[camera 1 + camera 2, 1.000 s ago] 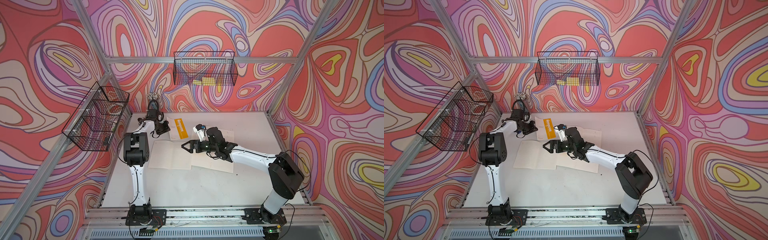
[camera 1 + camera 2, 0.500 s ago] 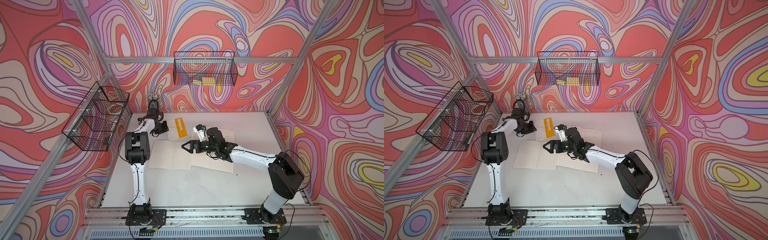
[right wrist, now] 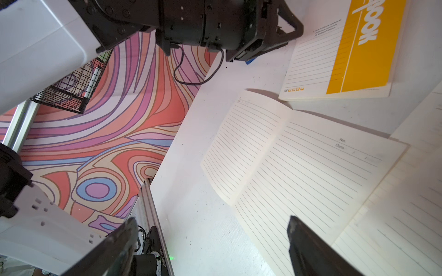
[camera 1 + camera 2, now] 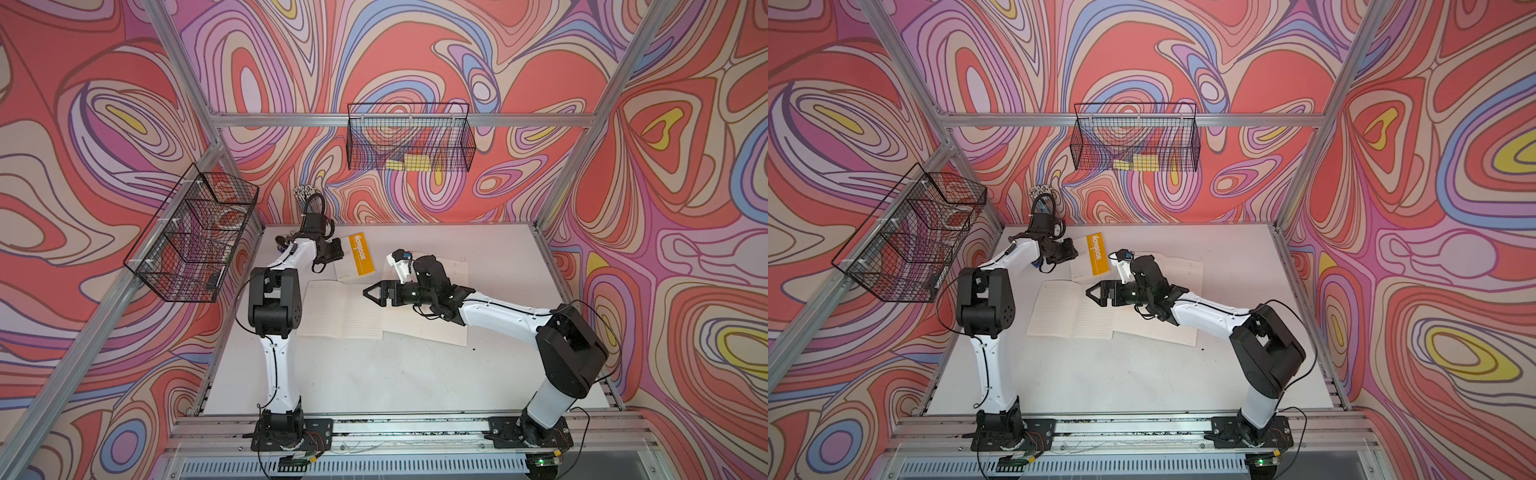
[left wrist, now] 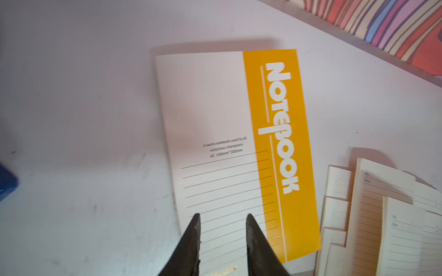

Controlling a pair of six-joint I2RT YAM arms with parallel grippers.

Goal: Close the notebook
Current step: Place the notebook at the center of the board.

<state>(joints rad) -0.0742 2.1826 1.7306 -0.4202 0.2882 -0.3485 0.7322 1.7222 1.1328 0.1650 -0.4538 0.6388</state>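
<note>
A closed notebook (image 4: pixel 359 259) (image 5: pixel 229 133) with a white cover and a yellow band lies flat at the back left of the table. My left gripper (image 5: pixel 222 215) (image 4: pixel 334 251) hovers over its near edge, open, with nothing between its fingers. An open notebook (image 4: pixel 340 309) (image 3: pixel 299 162) with lined pages lies in front of it. My right gripper (image 3: pixel 212 219) (image 4: pixel 370 291) hangs open wide above the right-hand page of that open notebook. A second open notebook (image 4: pixel 432 328) lies partly under my right arm.
A wire basket (image 4: pixel 195 237) hangs on the left wall and another (image 4: pixel 409 139) on the back wall. A cup of pens (image 4: pixel 307 197) stands in the back left corner. The white table (image 4: pixel 374 374) is bare in front.
My left gripper's jaws have parted from shut to open over the closed notebook. The right arm and the open notebooks have not moved.
</note>
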